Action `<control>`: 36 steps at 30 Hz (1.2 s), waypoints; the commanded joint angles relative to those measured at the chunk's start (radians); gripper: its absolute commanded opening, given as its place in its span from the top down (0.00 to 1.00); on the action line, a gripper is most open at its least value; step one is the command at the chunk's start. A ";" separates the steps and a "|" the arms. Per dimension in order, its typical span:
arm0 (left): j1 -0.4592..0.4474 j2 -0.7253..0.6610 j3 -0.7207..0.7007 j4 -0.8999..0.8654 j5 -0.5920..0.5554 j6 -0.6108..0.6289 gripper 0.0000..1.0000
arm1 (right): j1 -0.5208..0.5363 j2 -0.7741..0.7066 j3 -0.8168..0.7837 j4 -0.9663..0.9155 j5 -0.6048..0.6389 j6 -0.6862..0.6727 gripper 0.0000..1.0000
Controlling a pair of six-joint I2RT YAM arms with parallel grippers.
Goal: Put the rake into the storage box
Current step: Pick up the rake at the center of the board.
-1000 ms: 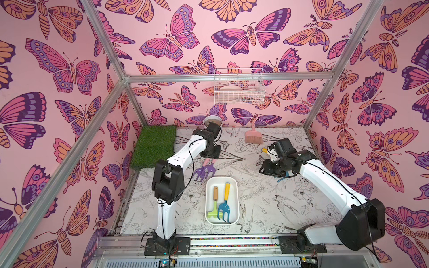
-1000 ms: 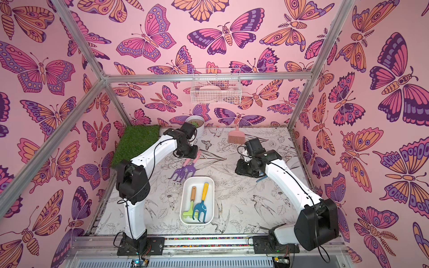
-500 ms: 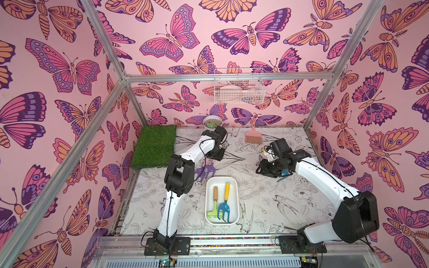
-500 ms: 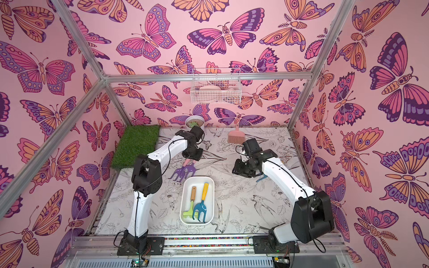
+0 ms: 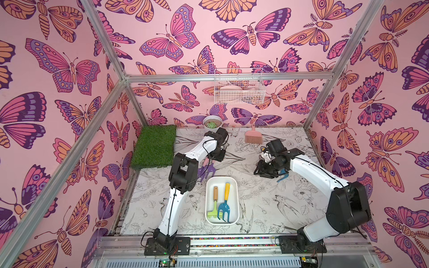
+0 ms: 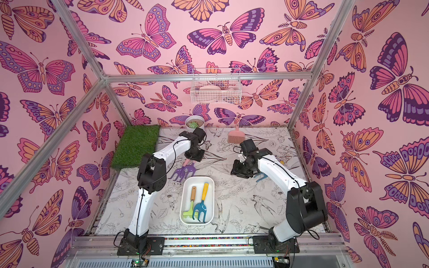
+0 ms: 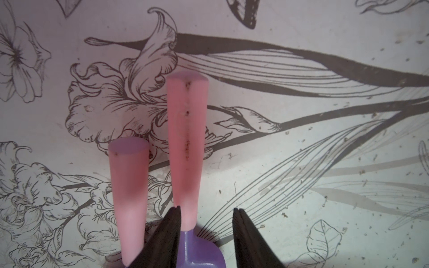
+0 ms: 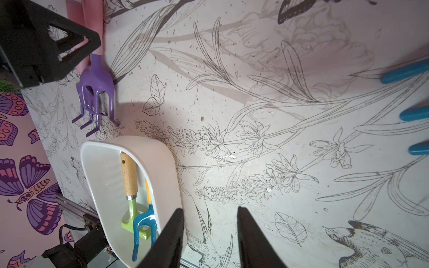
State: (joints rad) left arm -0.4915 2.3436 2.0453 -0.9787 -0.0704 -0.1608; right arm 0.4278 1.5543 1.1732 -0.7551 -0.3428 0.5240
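- While both arms reach low over the flower-printed table (image 5: 267, 208), the rake (image 5: 206, 170), purple tines on a pink handle, lies on the table just past the far end of the storage box (image 5: 232, 197), outside it, tines pointing at the box
- second pink handle (image 7: 128, 176) lies alongside; the two purple heads overlap, cannot tell which handle is the rake's
- left gripper (image 7: 207, 208): claw spread, straddling the base of one pink handle (image 7: 186, 139); one finger close against it, clear gap to the other; not pinching
- right gripper (image 8: 210, 208): claw spread, nothing between the fingers, low over bare table, well apart from the rake; blue tool (image 5: 282, 176) just beside it
- storage box holds a green tool (image 5: 214, 212) with wooden handle and a blue fork (image 5: 224, 210) with yellow handle, side by side
- far edge: grass mat (image 5: 154, 146), white plant pot (image 5: 206, 126), pink brush (image 5: 253, 138); wire basket (image 5: 239, 97) on the wall
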 commanded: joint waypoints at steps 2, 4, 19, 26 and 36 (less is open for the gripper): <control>0.004 0.034 0.015 -0.032 -0.040 -0.002 0.57 | -0.004 0.031 0.050 0.000 -0.014 0.002 0.58; 0.005 0.040 0.015 -0.032 -0.046 -0.006 0.57 | -0.004 0.050 0.056 0.002 -0.015 0.003 0.59; 0.013 0.077 0.015 -0.032 -0.016 -0.006 0.63 | -0.004 0.081 0.077 -0.001 -0.024 -0.001 0.60; 0.013 0.070 0.015 -0.033 -0.016 -0.006 0.74 | -0.003 0.073 0.072 -0.005 -0.023 -0.003 0.61; 0.027 0.023 0.018 -0.041 -0.040 -0.006 0.86 | -0.003 0.026 0.031 -0.006 -0.023 -0.002 0.61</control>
State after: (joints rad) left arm -0.4805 2.3924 2.0472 -0.9798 -0.0948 -0.1646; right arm 0.4278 1.6135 1.2163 -0.7486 -0.3614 0.5236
